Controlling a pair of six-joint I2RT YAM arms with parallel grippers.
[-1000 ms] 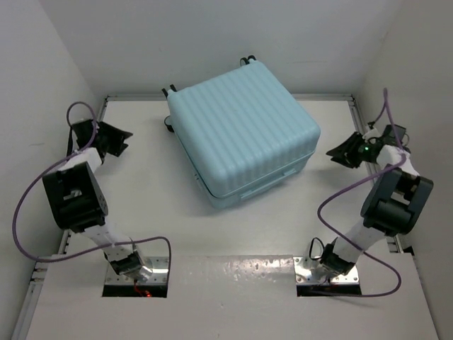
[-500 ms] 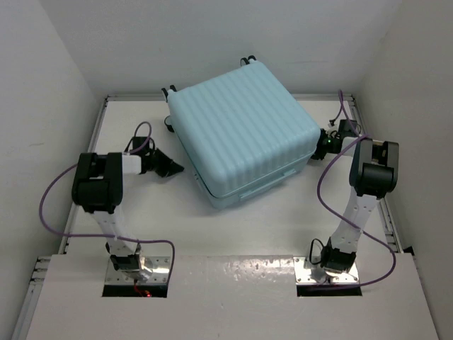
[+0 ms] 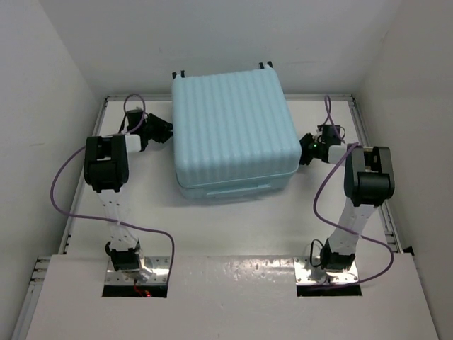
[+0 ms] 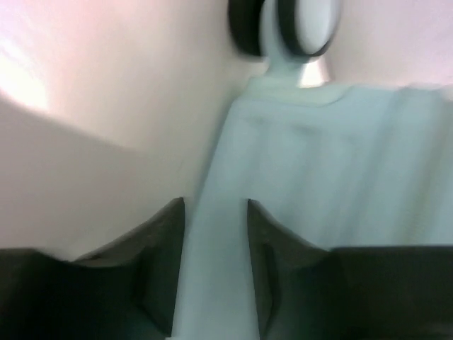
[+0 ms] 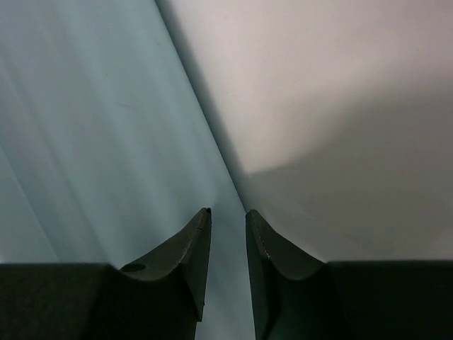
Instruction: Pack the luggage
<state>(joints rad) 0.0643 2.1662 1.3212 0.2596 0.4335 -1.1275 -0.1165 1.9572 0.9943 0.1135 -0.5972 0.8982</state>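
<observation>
The luggage [image 3: 233,127] is a pale aqua ribbed hard-shell suitcase. It lies closed and flat at the back middle of the table, square to the walls, with its black wheels [image 3: 178,73] at the far edge. My left gripper [image 3: 164,132] is against its left side near the far corner. In the left wrist view the jaws [image 4: 216,205] are slightly apart against the shell [image 4: 340,163], below a wheel [image 4: 308,28]. My right gripper [image 3: 304,149] is against the right side. Its jaws [image 5: 228,212] stand narrowly apart at the shell's lower edge [image 5: 85,127].
White walls close in the table [image 3: 141,212] at the back, left and right. Purple cables [image 3: 64,184] loop from both arms. The arm bases [image 3: 134,273] sit at the near edge.
Both arms swung in from the side walls to the suitcase's flanks. The suitcase has turned from a skewed angle to square with the table and shifted slightly back.
</observation>
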